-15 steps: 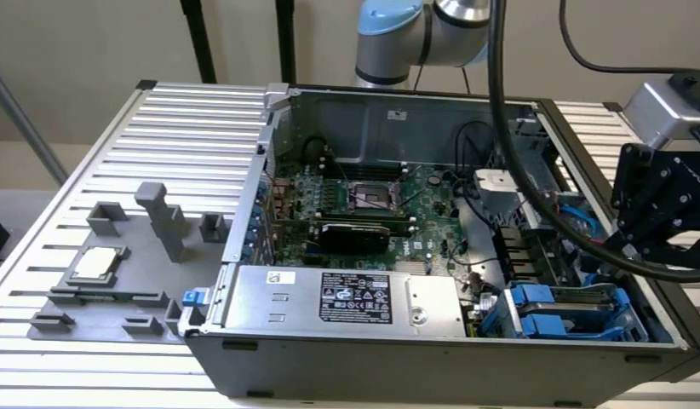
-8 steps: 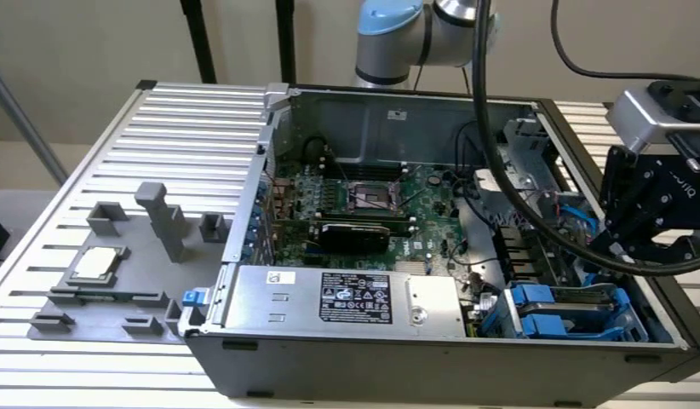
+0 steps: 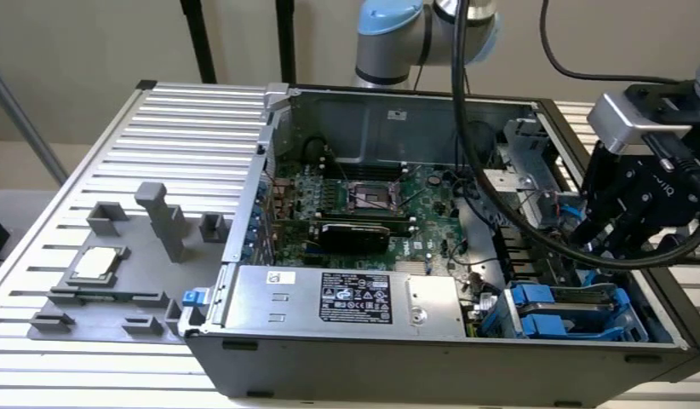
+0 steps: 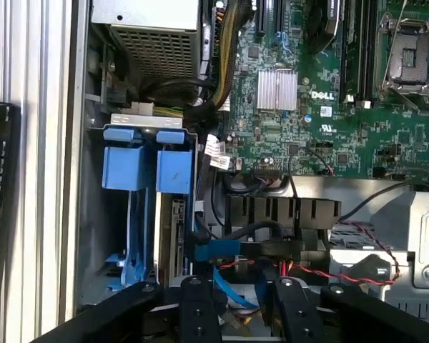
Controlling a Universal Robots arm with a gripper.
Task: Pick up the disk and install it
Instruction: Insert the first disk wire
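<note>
Near the drive bay [image 4: 139, 120], the gripper [image 4: 245, 289] hung open and empty; reaching the disk [image 4: 175, 171] cleanly would mean squaring up and dodging cables [image 4: 254, 229].

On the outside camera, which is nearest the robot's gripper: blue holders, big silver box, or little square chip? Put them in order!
From the gripper:
1. Blue holders, just under it.
2. Big silver box, case's front.
3. Square chip, tray at the exterior view's left.

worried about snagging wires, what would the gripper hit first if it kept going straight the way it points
Probably the blue connector and the red wires bunched straight ahead of the gripper. Depth is unclear, so this is a guess.
</note>
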